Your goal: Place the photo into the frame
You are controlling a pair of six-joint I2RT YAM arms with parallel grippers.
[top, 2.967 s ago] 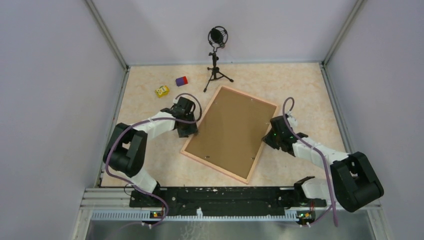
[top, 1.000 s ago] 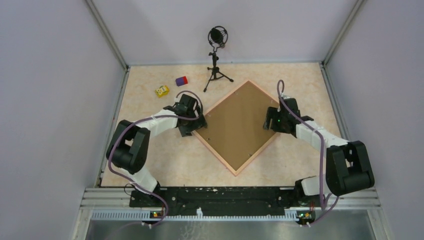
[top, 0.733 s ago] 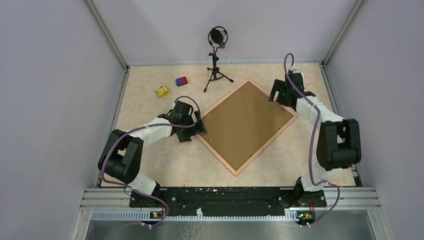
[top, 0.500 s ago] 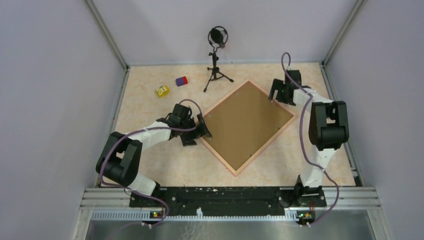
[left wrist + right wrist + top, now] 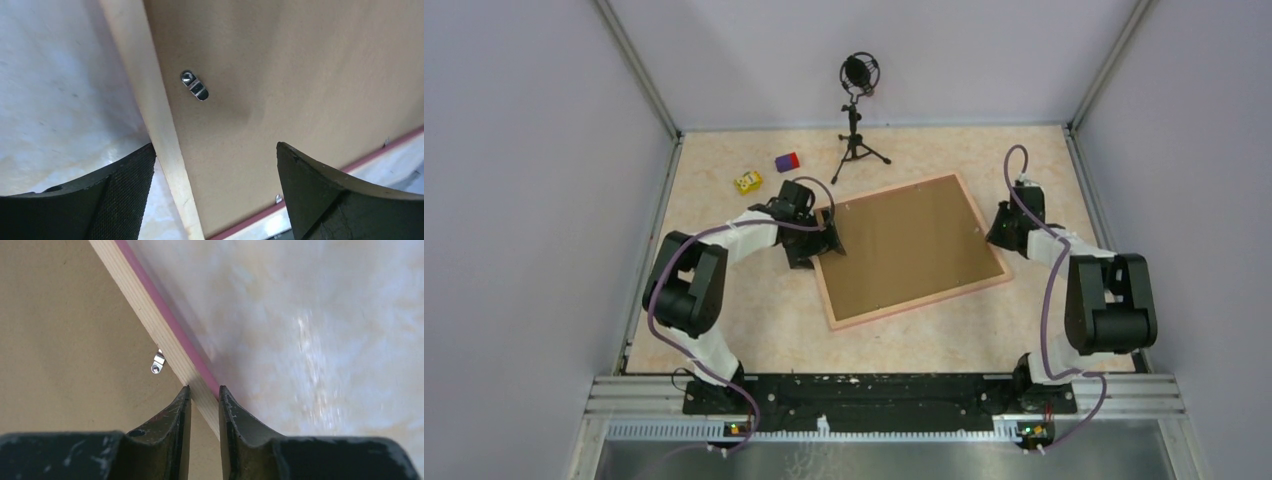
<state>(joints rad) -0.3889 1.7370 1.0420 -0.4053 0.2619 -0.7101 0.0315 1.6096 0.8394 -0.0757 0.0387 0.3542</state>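
Pink-edged frame (image 5: 920, 300) (back up) hides its front.

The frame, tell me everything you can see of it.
The frame lies face down on the table, a thin rectangle of pale wood with a pink outer edge. Its brown backing board, with small metal clips, faces up. The right pincer is shut on its right edge; the open left pincer straddles its left edge.

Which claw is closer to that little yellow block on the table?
Left. The left gripper is at the left edge of the frame, a short way from the yellow block; the right gripper grips the opposite edge, much farther off.
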